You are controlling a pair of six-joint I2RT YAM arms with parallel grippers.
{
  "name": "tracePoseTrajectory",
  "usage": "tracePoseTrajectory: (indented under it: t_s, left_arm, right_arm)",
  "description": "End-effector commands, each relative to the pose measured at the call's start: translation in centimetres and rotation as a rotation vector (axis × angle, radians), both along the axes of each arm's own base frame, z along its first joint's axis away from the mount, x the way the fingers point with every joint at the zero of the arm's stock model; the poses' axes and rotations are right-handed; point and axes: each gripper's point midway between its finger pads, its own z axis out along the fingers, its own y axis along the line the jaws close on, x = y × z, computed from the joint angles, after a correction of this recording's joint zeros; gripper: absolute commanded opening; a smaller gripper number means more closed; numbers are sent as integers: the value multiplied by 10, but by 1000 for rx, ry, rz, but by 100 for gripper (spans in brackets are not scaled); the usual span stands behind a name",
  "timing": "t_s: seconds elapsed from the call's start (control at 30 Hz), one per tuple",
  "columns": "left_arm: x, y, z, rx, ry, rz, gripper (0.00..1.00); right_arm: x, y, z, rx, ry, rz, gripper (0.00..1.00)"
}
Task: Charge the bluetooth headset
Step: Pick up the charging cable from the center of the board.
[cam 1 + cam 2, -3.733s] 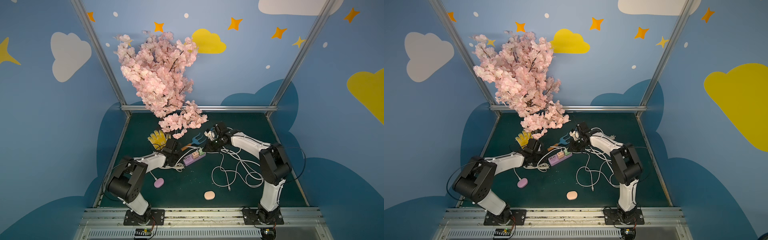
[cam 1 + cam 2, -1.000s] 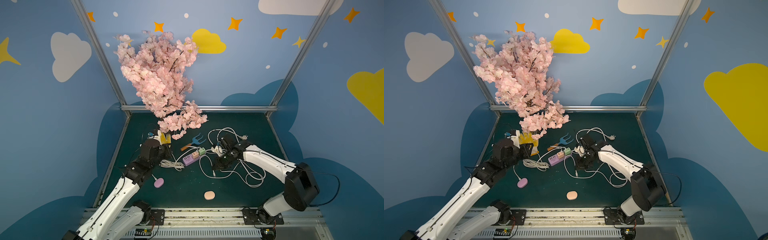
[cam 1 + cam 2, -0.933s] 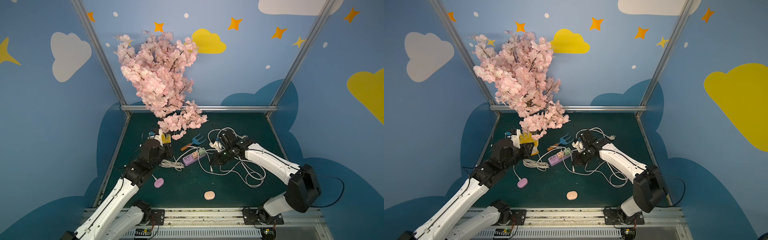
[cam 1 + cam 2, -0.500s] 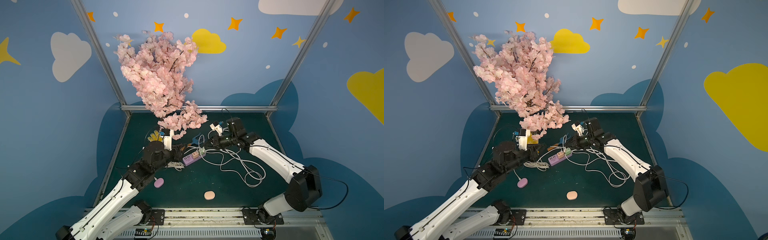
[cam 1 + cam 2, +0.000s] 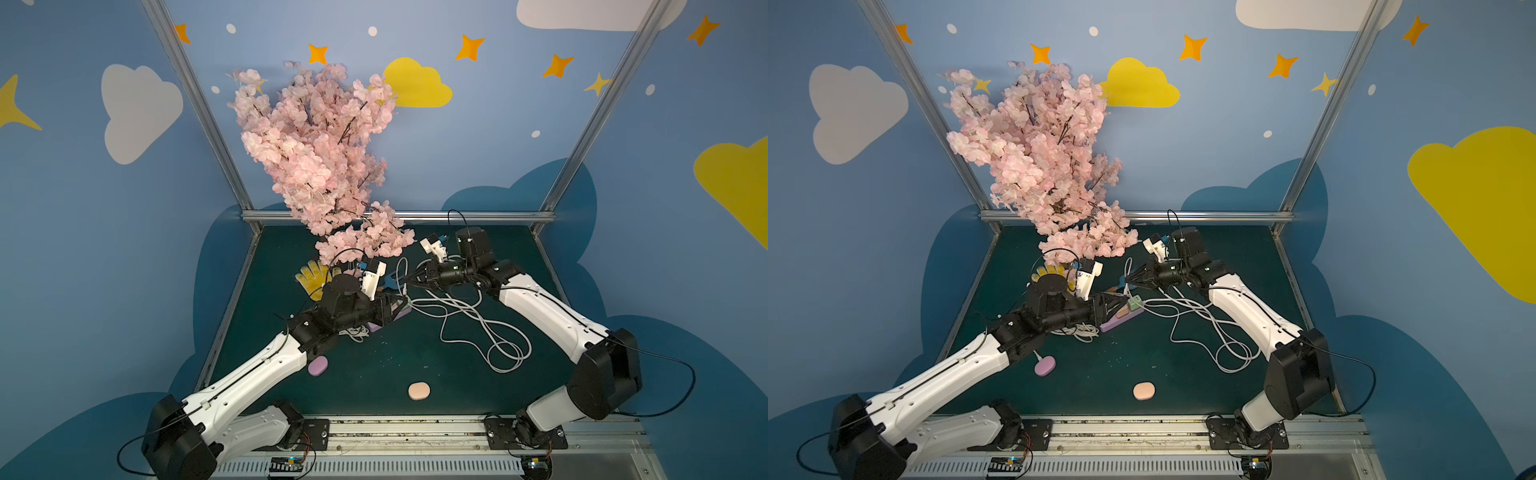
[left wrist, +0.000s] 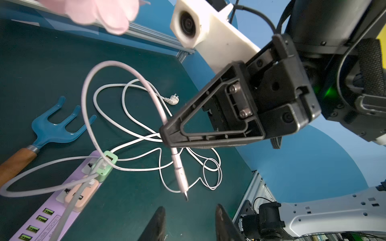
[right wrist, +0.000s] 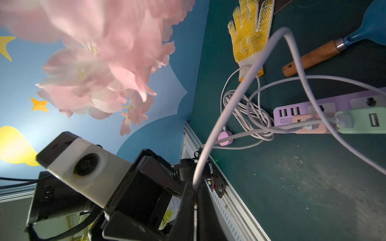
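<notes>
While the right pincer (image 6: 167, 136) clamps the cable (image 6: 179, 173), the left pincer (image 6: 189, 210) gapes.

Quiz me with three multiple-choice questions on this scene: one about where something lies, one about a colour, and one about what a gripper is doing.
1. Where does the yellow glove lie?
A. At the table's front edge
B. At the back, under the pink blossoms
C. Hanging on the wall

2. What colour is the power strip?
A. Purple
B. Red
C. Black

3. What is the right gripper doing?
A. Standing open and empty
B. Shut on the glove
C. Shut on the pale cable

Answers:
1 B: the glove lies on the table beneath the lowest blossoms, towards the back rail.
2 A: its lilac body shows in both wrist views.
3 C: the cable comes out from between its closed jaws, with the plug dangling below.
</notes>
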Motion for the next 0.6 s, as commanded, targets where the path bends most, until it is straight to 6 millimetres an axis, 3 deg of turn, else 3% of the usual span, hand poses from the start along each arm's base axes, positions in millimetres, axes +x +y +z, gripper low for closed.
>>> tracePoseTrajectory:
  t_s: [0.0,0.23,0.57]
  left_arm:
    - [3,-8,24,-43,-55,-24,35]
    - [12,-15,17,-19,-48,-28,19]
    - [16,-16,12,28,-46,-29,5]
  right_arm:
    - [3,4,7,34,1,14,0]
    - [5,5,8,37,-5,19,0]
    - [5,6,14,47,-17,15,0]
